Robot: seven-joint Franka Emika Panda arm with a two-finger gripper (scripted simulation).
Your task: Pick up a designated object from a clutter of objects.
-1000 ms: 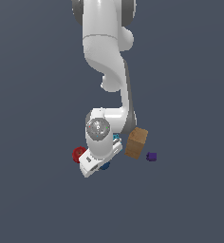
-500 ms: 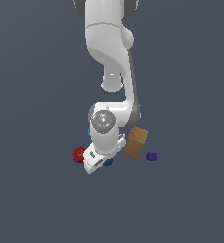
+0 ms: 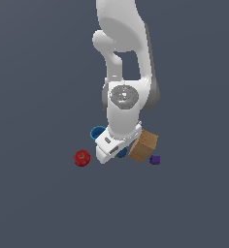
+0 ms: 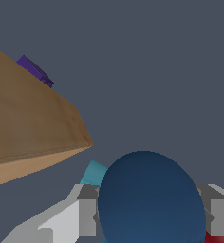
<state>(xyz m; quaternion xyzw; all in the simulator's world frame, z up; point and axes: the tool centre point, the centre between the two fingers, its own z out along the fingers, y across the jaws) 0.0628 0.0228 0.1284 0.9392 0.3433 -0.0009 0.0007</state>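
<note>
The designated object, a plain dark blue ball [image 4: 149, 194], fills the space between my two grey fingers [image 4: 88, 217], which press on both its sides. My gripper [image 4: 149, 216] is shut on it. In the exterior view only part of the ball [image 3: 122, 154] peeks out under the white hand, just beside the tan box [image 3: 143, 144], and my gripper [image 3: 117, 152] is tilted over the clutter of objects. That clutter holds a blue cup [image 3: 97, 132], a red round thing [image 3: 82, 158] and a tiny purple cube [image 3: 155, 159].
In the wrist view the tan box [image 4: 28, 128] looms close beside the ball, with the purple cube [image 4: 35, 71] beyond it. A teal brick [image 4: 92, 173] shows behind one finger and a sliver of the red thing [image 4: 219, 237] behind the other.
The hand has moved up and toward the exterior view's right, and the dark blue ball has moved with it. The blue cup now shows. The tan box has tipped to the right; the red thing and the purple cube have stayed put.
</note>
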